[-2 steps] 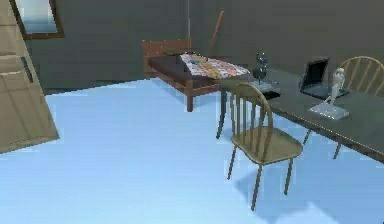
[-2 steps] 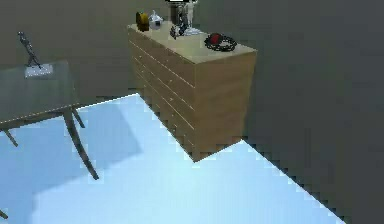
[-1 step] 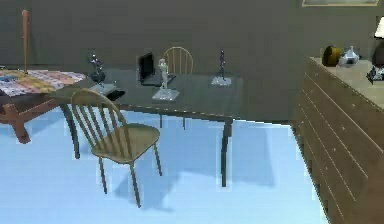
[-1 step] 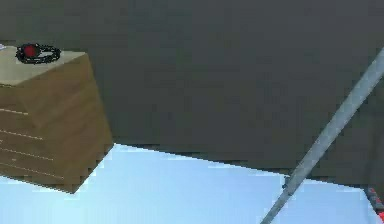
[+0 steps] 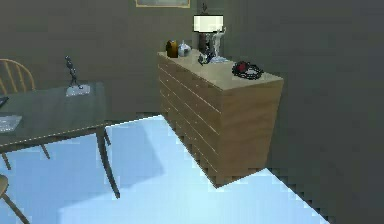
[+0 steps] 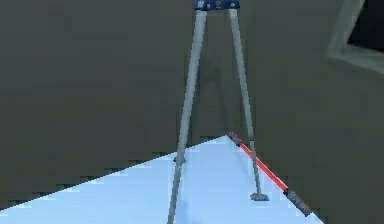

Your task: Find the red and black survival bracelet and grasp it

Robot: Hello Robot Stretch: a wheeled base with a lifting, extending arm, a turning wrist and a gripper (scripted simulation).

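Observation:
A small red and black ring-shaped thing (image 5: 246, 70), which fits the survival bracelet, lies on top of a wooden dresser (image 5: 235, 120) near its closest end, in the forward view's right half. Farther back on the dresser top stand a table lamp (image 5: 207, 35) with a pale shade and two small rounded objects (image 5: 177, 48).
A dark table (image 5: 50, 110) with a thin dark statuette (image 5: 72, 75) and a wooden chair (image 5: 12, 75) fills the forward view's left. Pale blue floor lies between table and dresser. In the arm side view a grey tripod (image 6: 205, 90) stands beside a red and black floor strip (image 6: 265, 170).

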